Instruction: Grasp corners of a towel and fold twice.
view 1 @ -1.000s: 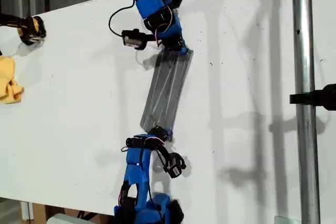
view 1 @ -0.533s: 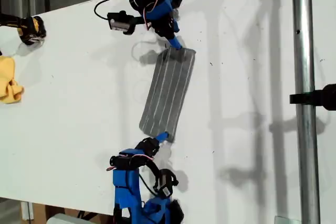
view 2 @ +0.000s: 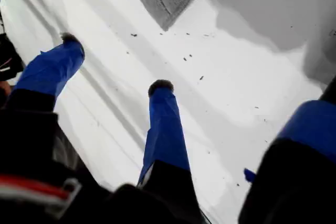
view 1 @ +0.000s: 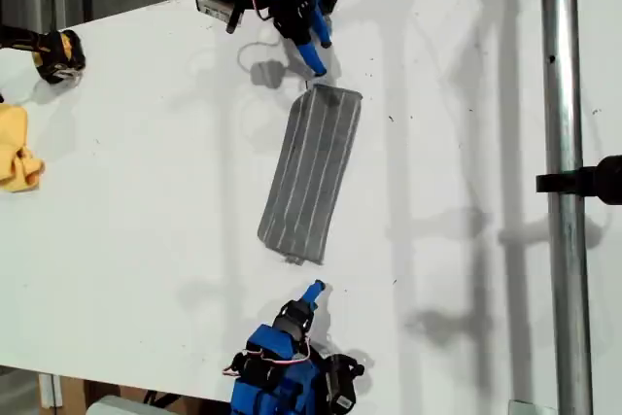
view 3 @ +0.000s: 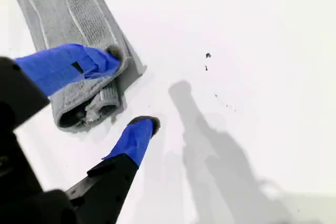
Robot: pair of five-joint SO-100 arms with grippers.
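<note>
The towel (view 1: pixel 311 172) lies flat on the white table as a long, narrow, folded grey strip with white stripes, slanting from upper right to lower left in the exterior view. My first gripper (view 1: pixel 313 291) (view 2: pixel 114 61) is open, a short way off the strip's lower end, with one folded corner (view 2: pixel 165 24) ahead of its fingers. My second gripper (view 1: pixel 316 57) (view 3: pixel 132 90) is open just off the upper end. One of its fingers (view 3: pixel 79 66) shows in front of the layered towel end (view 3: pixel 86 111), which lies loose on the table.
A small yellow cloth (view 1: pixel 17 148) and a black and yellow object (view 1: pixel 58 53) sit at the exterior view's left edge. A metal pole (view 1: pixel 562 182) with a black clamp (view 1: pixel 593 180) runs down the exterior view's right side.
Both grippers let go of the towel's ends and drew back, one toward the exterior view's top, the other toward its bottom. The strip settled flat on the table.
</note>
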